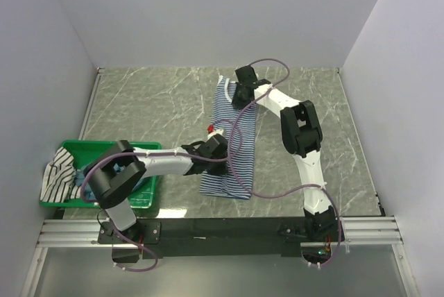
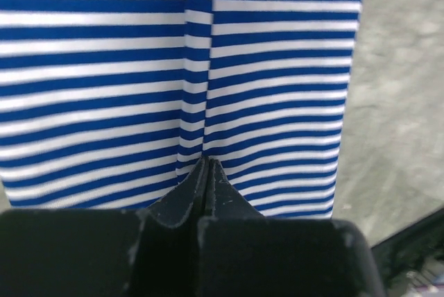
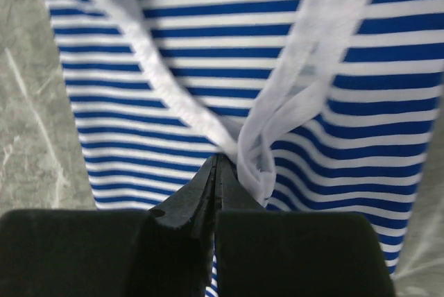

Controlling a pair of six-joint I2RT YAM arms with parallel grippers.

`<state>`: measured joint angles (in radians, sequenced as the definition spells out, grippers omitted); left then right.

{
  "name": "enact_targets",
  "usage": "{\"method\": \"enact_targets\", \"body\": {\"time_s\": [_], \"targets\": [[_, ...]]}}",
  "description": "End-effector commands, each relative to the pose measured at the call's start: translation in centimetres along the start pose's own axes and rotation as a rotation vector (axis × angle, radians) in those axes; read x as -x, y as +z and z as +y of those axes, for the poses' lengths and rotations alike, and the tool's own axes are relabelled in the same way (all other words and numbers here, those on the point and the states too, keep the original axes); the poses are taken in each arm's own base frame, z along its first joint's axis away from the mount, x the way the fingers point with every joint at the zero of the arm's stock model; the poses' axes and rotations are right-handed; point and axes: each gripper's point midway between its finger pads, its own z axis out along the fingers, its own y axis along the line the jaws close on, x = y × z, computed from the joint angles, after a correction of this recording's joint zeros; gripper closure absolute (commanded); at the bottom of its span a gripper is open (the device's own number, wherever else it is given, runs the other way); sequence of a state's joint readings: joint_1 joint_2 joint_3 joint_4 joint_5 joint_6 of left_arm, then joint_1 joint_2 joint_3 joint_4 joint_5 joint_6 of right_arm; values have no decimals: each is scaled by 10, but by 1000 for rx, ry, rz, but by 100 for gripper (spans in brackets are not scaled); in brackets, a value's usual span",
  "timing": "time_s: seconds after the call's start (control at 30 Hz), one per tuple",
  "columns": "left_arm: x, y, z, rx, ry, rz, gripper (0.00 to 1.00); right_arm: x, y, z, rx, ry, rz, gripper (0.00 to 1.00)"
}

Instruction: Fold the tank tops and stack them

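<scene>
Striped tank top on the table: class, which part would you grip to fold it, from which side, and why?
Come from above. The striped tank top lies flat and long, so only a pinched-up ridge offers hold. The white trim at the far end bunches well, where the right gripper is shut on it; the left gripper pinches a crease nearer the hem.

The tank top [image 1: 222,182] is finely striped blue and white with white trim; the basket [image 1: 142,198] is green.
</scene>
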<state>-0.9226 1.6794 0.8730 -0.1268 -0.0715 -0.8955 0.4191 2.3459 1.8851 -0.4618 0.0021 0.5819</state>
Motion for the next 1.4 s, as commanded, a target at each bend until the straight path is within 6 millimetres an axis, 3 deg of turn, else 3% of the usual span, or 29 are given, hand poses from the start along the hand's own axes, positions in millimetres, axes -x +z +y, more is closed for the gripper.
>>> {"method": "enact_targets", "body": {"time_s": [0.0, 0.07, 0.13, 0.2, 0.3, 0.43, 0.53, 0.63, 0.73, 0.77, 0.93, 1.13, 1.37], "targets": [[-37, 16, 0, 11, 0, 114, 99, 28, -1, -25, -35, 18, -28, 100], [-28, 22, -15, -23, -16, 95, 99, 34, 1, -33, -42, 25, -22, 100], [-23, 30, -31, -53, -15, 104, 99, 53, 1, -43, -45, 39, -50, 100], [-22, 39, -35, -43, -14, 113, 100, 67, -4, -39, 11, 36, -61, 96], [-14, 42, -43, -46, -16, 106, 99, 88, -18, -21, 108, 4, -112, 81], [-9, 40, -46, -45, -20, 93, 100, 126, -67, 14, 228, -32, -226, 60], [-8, 39, -48, -41, -31, 100, 99, 146, -103, 14, 201, -18, -304, 57], [-8, 37, -50, -59, -45, 96, 99, 142, -124, 5, 163, 7, -324, 60], [-7, 34, -49, -58, -44, 90, 99, 123, -118, -11, 115, 31, -292, 73], [-6, 32, -50, -59, -42, 89, 99, 109, -109, -20, 91, 35, -257, 77], [-3, 23, -53, -77, -38, 83, 99, 76, -83, -33, 56, 53, -188, 94], [-7, 19, -50, -75, -40, 89, 99, 57, -56, -41, 10, 55, -138, 100], [-6, 16, -50, -76, -40, 85, 99, 45, -36, -41, 1, 60, -100, 100]]}}
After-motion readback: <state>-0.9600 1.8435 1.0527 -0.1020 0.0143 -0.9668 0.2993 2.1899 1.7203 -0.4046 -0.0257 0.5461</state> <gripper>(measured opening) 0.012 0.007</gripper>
